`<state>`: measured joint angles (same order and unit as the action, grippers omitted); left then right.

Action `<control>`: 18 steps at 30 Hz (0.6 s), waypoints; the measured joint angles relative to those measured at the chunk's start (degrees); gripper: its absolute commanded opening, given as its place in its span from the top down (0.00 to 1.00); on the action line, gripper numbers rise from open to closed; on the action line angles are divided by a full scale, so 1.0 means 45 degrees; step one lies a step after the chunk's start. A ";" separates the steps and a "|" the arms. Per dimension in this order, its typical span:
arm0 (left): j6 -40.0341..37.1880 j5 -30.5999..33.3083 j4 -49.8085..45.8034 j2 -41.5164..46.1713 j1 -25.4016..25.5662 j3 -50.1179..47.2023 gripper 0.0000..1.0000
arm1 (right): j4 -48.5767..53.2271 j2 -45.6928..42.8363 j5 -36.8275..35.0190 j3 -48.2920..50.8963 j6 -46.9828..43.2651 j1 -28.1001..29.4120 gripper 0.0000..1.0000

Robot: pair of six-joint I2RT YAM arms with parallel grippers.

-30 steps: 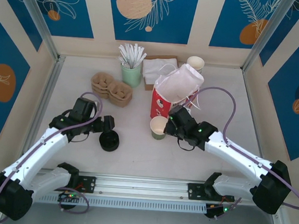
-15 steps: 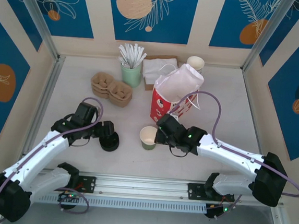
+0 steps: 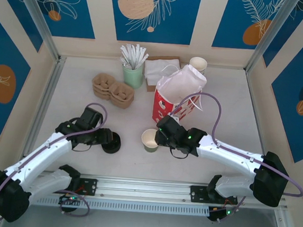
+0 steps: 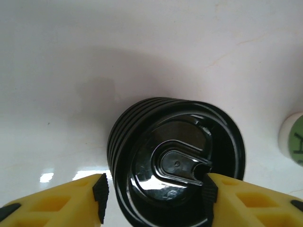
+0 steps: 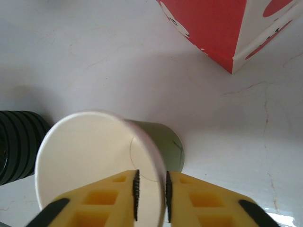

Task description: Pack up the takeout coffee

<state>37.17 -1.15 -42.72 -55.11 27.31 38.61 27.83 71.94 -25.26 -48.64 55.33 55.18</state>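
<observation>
Where the cup stands: takeout coffee cup [image 3: 150,139] sits upright on the counter [image 3: 247,114], at 7 o'clock of the red-and-white bag [image 3: 177,97] and much shorter than it. Open-topped, no lid on!
Right claw [image 5: 151,194]: reaches in from the cup's 3 o'clock, one pad inside the rim, one outside, a slim gap between them. Biting or loose, I cannot tell.
Left claw [image 4: 154,191]: over at the cup's 9 o'clock, jaws apart on the stack of black lids [image 4: 175,156], one pad beside the ribbed side, the other over the top lid. No clamp showing yet.
Cup feel: light paper, with a thin olive-green wall that should dent easily; the rolled rim is the stiff part. Inside looks pale, with no liquid that I can make out.
Where to hold: a rim pinch will do for a nudge, but it tips the cup. For the lift into the bag I'd take the body just under the rim, gently, across its full width.
Watch for: lid first, by my reckoning. Squeeze hard and the rim goes oval, and the lid won't seat.
</observation>
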 measured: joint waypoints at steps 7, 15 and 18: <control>0.0005 0.0665 -0.0316 -0.0515 0.0374 0.0000 0.51 | 0.0311 -0.0194 -0.0010 -0.0277 -0.0005 0.0000 0.62; 0.0039 0.1098 -0.0325 -0.0947 0.0573 0.0000 0.67 | 0.0729 -0.0962 -0.0015 -0.0695 -0.0063 -0.0121 0.60; 0.0049 0.1234 -0.0316 -0.1141 0.0631 0.0005 0.73 | 0.0831 -0.1253 -0.0010 -0.0729 -0.0107 -0.0185 0.60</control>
<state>37.39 4.40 -44.14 -60.25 30.15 38.63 31.57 66.30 -25.30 -51.92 54.85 54.35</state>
